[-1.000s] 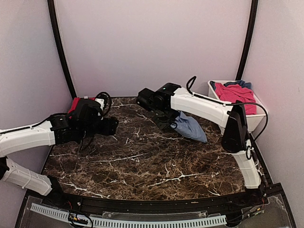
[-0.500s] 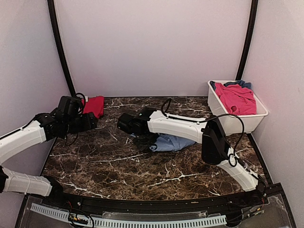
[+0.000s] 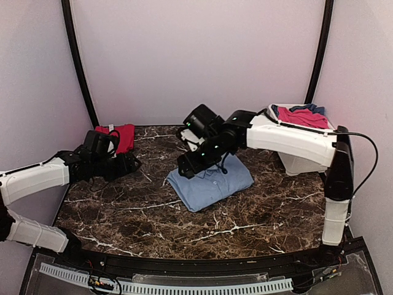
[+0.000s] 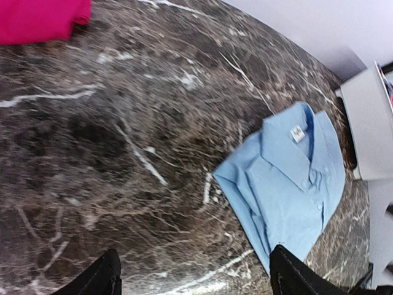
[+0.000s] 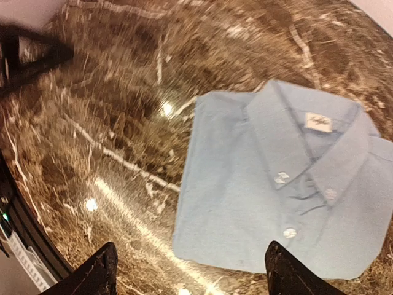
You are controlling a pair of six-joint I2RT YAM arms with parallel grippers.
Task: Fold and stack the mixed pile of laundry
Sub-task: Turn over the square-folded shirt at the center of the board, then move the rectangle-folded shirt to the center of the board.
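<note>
A light-blue collared shirt (image 3: 212, 184) lies folded flat on the marble table, collar toward the back; it also shows as the shirt (image 4: 288, 178) and the shirt (image 5: 288, 184) in the wrist views. My right gripper (image 3: 187, 170) hovers above its left edge, open and empty (image 5: 191, 273). A folded red piece (image 3: 118, 136) rests at the back left, and the red piece (image 4: 40, 18) shows in the left wrist view. My left gripper (image 3: 130, 163) hangs between the red piece and the shirt, open with nothing in it (image 4: 196, 279). Pink-red cloth (image 3: 301, 115) and a darker blue piece (image 3: 316, 109) lie in the tub.
The white plastic tub (image 3: 299, 165) stands at the back right, partly hidden by my right arm. Black frame posts run up both back corners. The table's near edge carries a black rail (image 3: 184, 264).
My right gripper opened and let go of the light-blue shirt, which now lies spread flat in a folded rectangle. The right arm lifted slightly and moved left. The left arm shifted slightly left.
</note>
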